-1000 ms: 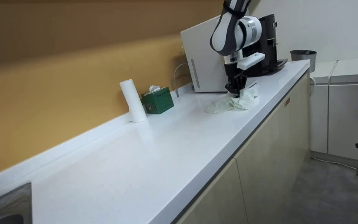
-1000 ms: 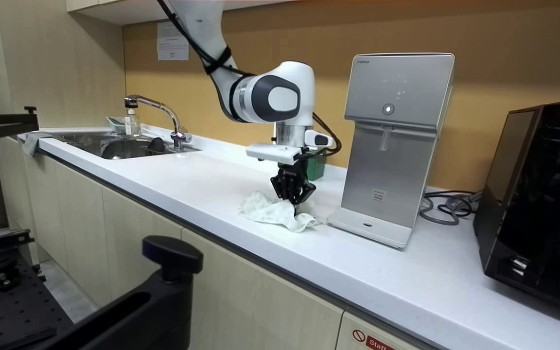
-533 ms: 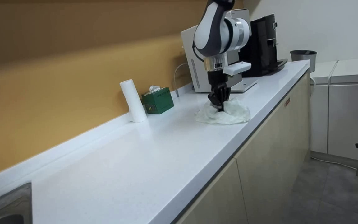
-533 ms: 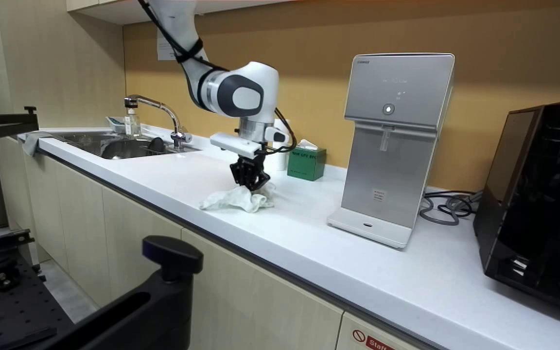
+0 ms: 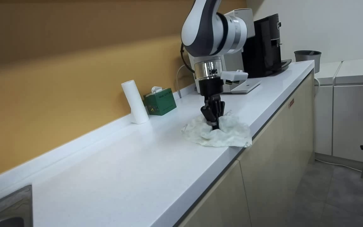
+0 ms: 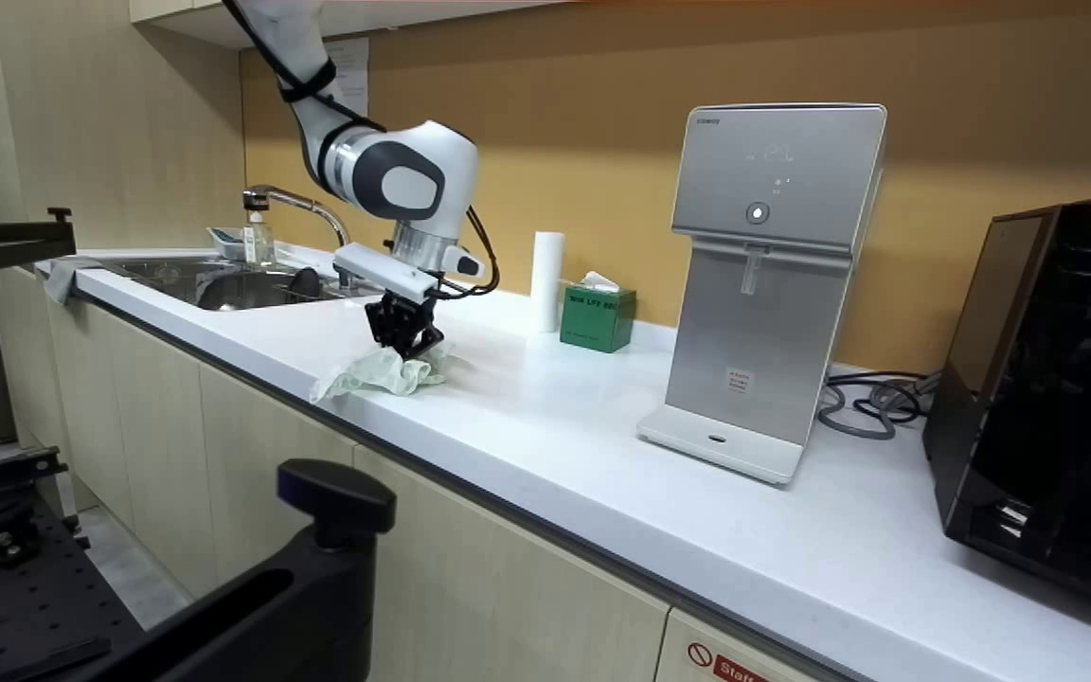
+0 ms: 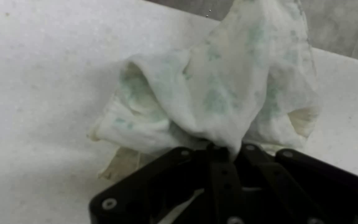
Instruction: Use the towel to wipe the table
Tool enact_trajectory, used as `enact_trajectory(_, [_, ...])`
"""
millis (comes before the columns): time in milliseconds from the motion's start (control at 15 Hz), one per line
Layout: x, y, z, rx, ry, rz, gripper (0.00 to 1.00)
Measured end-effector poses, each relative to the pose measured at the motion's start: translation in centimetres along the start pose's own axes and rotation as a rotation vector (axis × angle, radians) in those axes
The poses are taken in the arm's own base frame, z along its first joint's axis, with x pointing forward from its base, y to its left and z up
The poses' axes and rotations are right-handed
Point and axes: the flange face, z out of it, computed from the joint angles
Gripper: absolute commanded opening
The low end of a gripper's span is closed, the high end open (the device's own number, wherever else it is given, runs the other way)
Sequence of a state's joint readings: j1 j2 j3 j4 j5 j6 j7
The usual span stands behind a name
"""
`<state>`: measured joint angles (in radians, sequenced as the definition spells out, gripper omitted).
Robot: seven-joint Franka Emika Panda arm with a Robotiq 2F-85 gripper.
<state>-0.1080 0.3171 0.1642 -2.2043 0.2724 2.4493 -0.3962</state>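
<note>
Slid along the white counter (image 6: 555,426) toward the sink (image 5: 17,201) since the earlier frames, the crumpled towel (image 6: 380,371) now lies with its long axis set roughly crosswise to the counter, one corner pointing out past the front edge. Right of that corner, in an exterior view, the downturned gripper (image 6: 409,353) has its fingers clenched on a pinched fold of the towel. Farther right, well apart, stand an upright paper roll (image 6: 546,282), a green tissue box (image 6: 597,319) and a silver dispenser (image 6: 763,313).
</note>
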Motion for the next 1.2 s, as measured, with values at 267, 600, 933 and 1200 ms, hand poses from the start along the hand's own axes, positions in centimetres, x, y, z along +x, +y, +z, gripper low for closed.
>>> enact_trajectory(267, [0.9, 1.8, -0.7, -0.098, 0.101, 0.029, 0.02])
enact_trajectory(600, [2.3, 9.1, -2.2, -0.281, 0.300, 0.136, 0.02])
enact_trajectory(933, [1.9, 18.8, -3.7, -0.424, 0.440, 0.321, 0.02])
enact_trajectory(1200, [-0.7, 25.4, -4.5, -0.530, 0.507, 0.483, 0.02])
